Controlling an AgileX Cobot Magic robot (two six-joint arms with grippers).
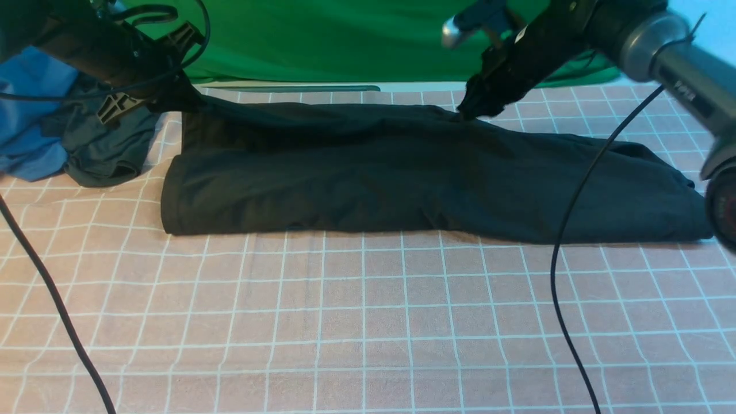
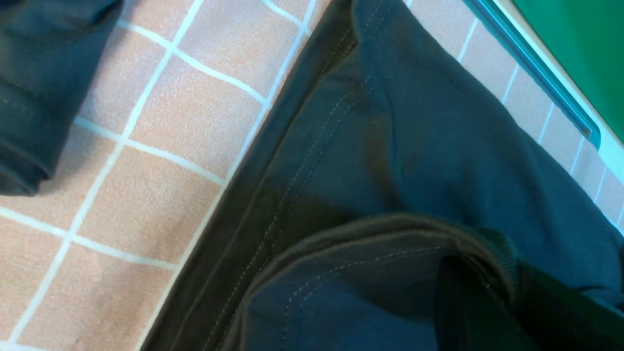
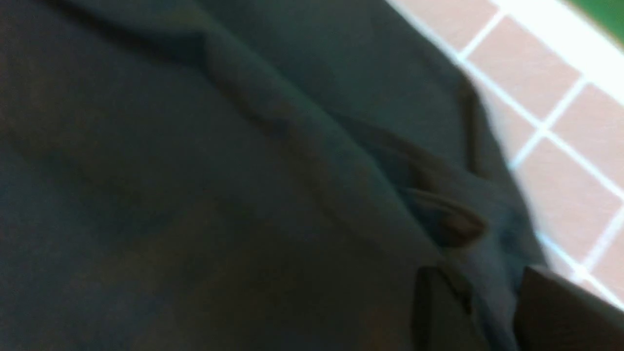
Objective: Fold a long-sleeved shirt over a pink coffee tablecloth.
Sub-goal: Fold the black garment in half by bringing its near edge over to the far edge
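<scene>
The black long-sleeved shirt lies folded into a long band across the pink coffee tablecloth; no print shows. My left gripper is at the shirt's far left corner. In the left wrist view it is shut on a ribbed edge of the shirt, lifting it slightly. My right gripper touches the shirt's far edge right of the middle. In the blurred right wrist view its fingers stand apart, with slack shirt fabric lying between them.
A smaller dark garment and a blue cloth lie bunched at the far left. Green fabric hangs behind the table's back edge. Two black cables hang over the near cloth. The right arm's elbow overhangs the shirt's right end.
</scene>
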